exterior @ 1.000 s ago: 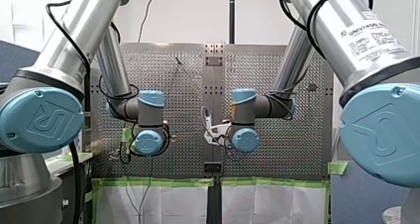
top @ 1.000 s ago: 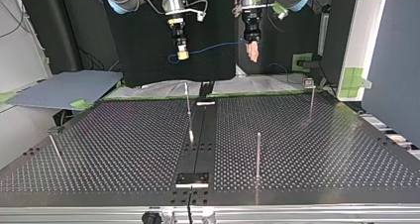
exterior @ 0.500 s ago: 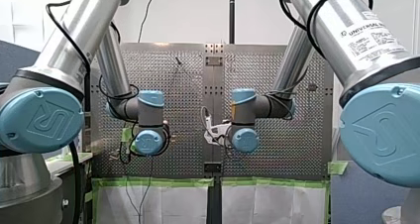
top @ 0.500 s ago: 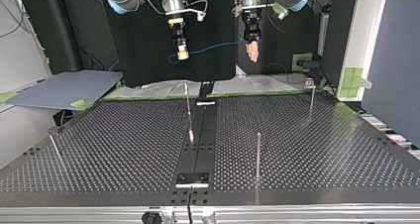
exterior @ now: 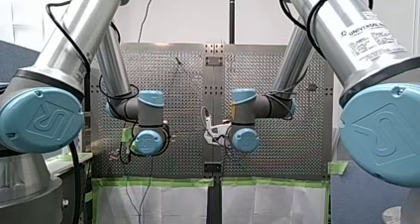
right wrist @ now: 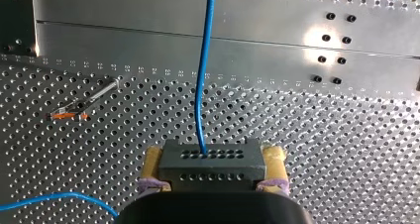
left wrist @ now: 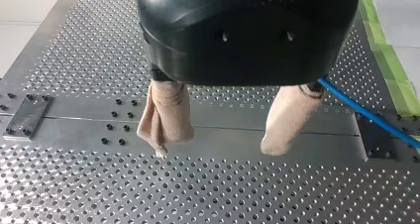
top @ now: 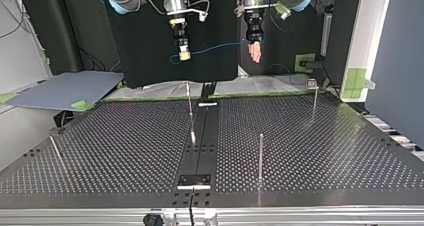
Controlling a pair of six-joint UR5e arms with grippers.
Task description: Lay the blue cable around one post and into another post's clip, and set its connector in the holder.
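Slack shows in the blue cable (top: 215,48), which hangs in the air between our two pincers at the top view's twelve o'clock, high above the perforated counter (top: 325,151). Our right pincer (top: 184,55), on the arm coming in at that view's eleven o'clock, is pinching the black connector (right wrist: 210,164). In the right wrist view its yellow pads (right wrist: 275,157) press on the block's two ends. The cable leaves the block's upper row of holes and runs straight ahead of the pincer, over the counter's plain middle strip (right wrist: 148,40). A second stretch of the cable curls in beside the pincer at its eight o'clock, and a thin rod (right wrist: 86,104) with an orange tip shows ahead at its ten o'clock. Our left pincer (left wrist: 216,150) is spread. Its two beige pads (left wrist: 166,117) stand well apart over the counter, and the cable comes out from beside the pad on its three o'clock side and trails away to that side. On the counter in the top view, a leaning post (top: 190,108) stands near the middle and a straight post (top: 260,156) at five o'clock. A far post (top: 314,103) topped by a small clip (top: 311,82) stands at two o'clock, and a low post (top: 55,148) at eight o'clock. A dark plate (top: 195,180) lies on the middle strip at six o'clock. The cable touches none of these.
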